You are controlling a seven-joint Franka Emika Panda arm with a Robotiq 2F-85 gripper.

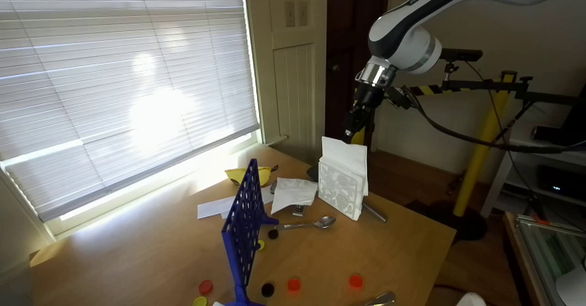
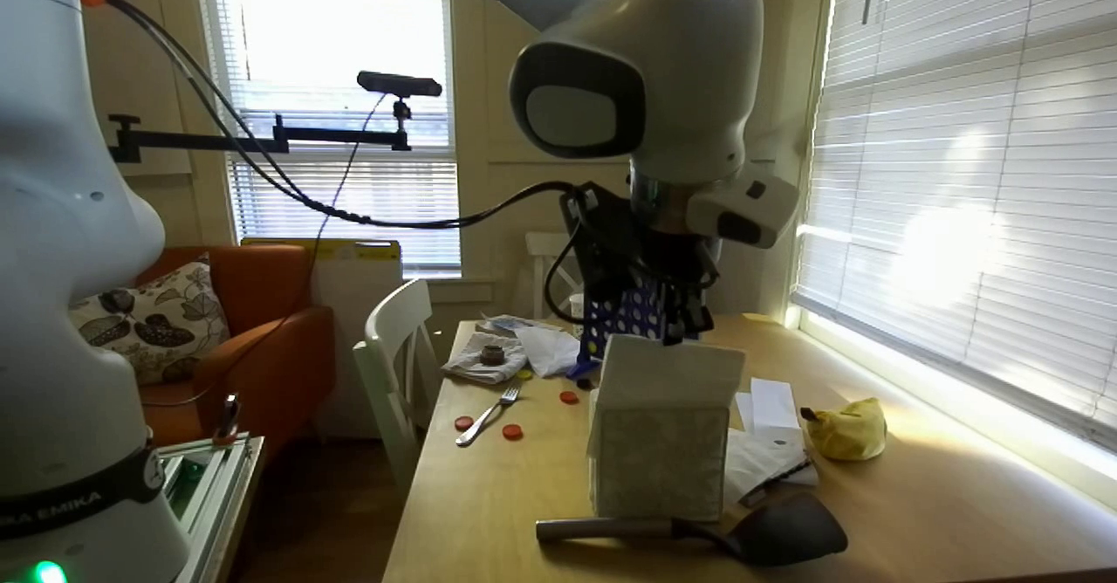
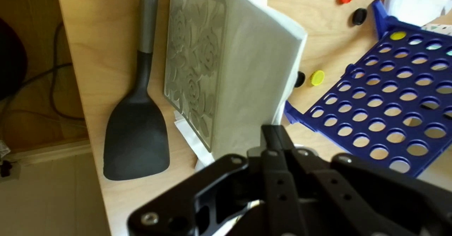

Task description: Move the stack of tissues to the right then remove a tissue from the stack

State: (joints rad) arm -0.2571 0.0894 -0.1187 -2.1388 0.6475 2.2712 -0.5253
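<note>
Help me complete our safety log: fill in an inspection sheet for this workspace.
Surface: wooden table, several items spread over it.
Job's things: stack of tissues, upright; white tissue rises above its patterned face.
Clutter: spatula near the table edge; blue game grid; spoon; fork; red discs.
Gripper: appears closed, at the tissue's top edge; pinch unclear.
Cables: black cables hang in a curve.
Surroundings: window blinds; orange armchair.

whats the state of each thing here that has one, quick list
stack of tissues: standing upright
gripper: shut at the stack's top edge; whether it pinches anything, unclear
blue grid: standing upright
spatula: lying flat
spoon: lying flat
fork: lying flat
window blinds: lowered
base light: lit green
</note>
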